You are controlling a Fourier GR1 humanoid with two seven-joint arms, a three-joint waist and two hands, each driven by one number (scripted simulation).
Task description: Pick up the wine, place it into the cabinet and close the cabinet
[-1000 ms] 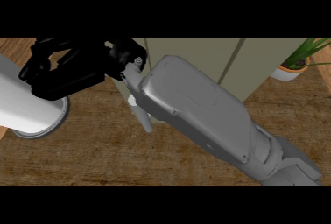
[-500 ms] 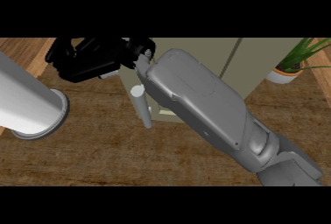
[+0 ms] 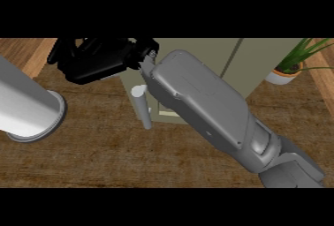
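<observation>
At the far left a broad pale cylinder (image 3: 26, 108) slants in from the edge above the wooden table (image 3: 98, 154). I cannot tell what it is, and nothing marks it as the wine.

Next to it, near the top, is the right robot hand (image 3: 98, 62), a dark bunched shape just left of the cabinet's left door (image 3: 132, 88). I cannot tell how far open the robot hand is, or whether it has hold of anything, because it shows only as one black mass. It has probably been brought there to work on that door from its outer side, which would suit the closing step.

Just right of the robot hand a pale bar handle (image 3: 143, 110) stands upright. It hangs out over the table in front of the cabinet (image 3: 261, 59), so the door it belongs to looks ajar rather than flush.

The wine shows nowhere. It may already be inside the cabinet, or hidden behind the robot hand or the arm.

The grey right forearm (image 3: 209, 106) runs from the lower right corner diagonally across the cabinet's front and covers much of the opening. That long cross-body reach is likely why it blocks so much.

At the upper right, well apart from the work, a potted plant (image 3: 282, 77) sits beside the cabinet.

The left robot hand does not show.
</observation>
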